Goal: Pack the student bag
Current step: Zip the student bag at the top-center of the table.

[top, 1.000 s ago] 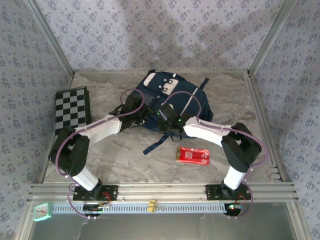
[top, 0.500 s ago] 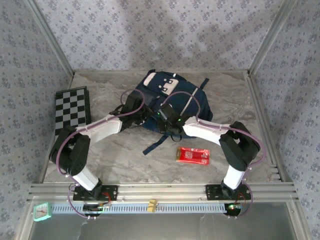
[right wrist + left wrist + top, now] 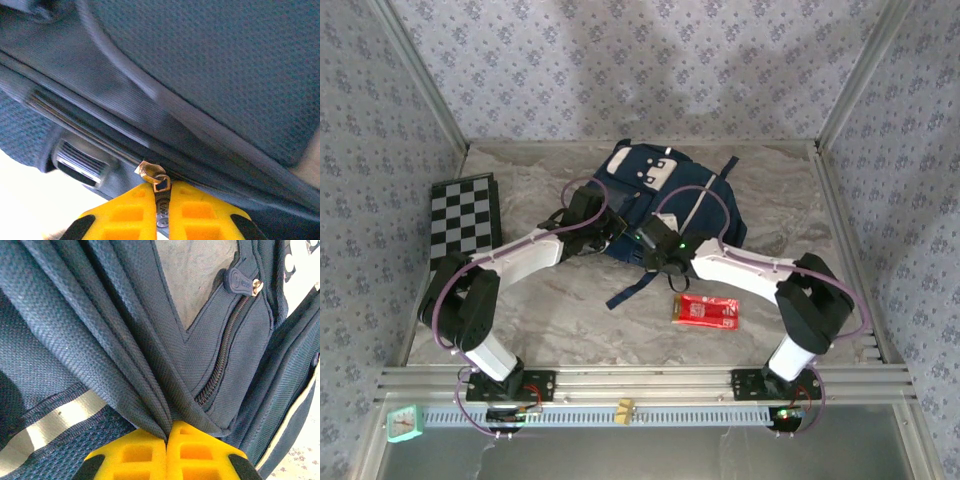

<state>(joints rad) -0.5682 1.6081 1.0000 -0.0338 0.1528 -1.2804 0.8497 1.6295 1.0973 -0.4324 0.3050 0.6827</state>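
Note:
The student bag [image 3: 692, 196], navy with a white buckled panel, lies at the back middle of the table. My left gripper [image 3: 616, 229] sits at the bag's left side, shut on a bunched fold of its navy fabric [image 3: 150, 390]; the yellow fingertips [image 3: 145, 452] meet with the cloth pinched between them. A zipper line with a round pull [image 3: 242, 283] runs up beside that fold. My right gripper [image 3: 642, 250] is at the bag's near edge, shut on a metal zipper pull tab [image 3: 162, 201] whose brass slider [image 3: 150, 171] sits on the zip track.
A folded checkered board [image 3: 465, 214] lies at the left edge of the table. A red packet [image 3: 707, 311] rests in front of the bag, near the right arm. A loose dark strap [image 3: 638, 283] trails from the bag toward the front.
The right gripper has closed tighter on the zipper pull and the right arm's elbow has shifted right and nearer. The left arm has kept its grip and place.

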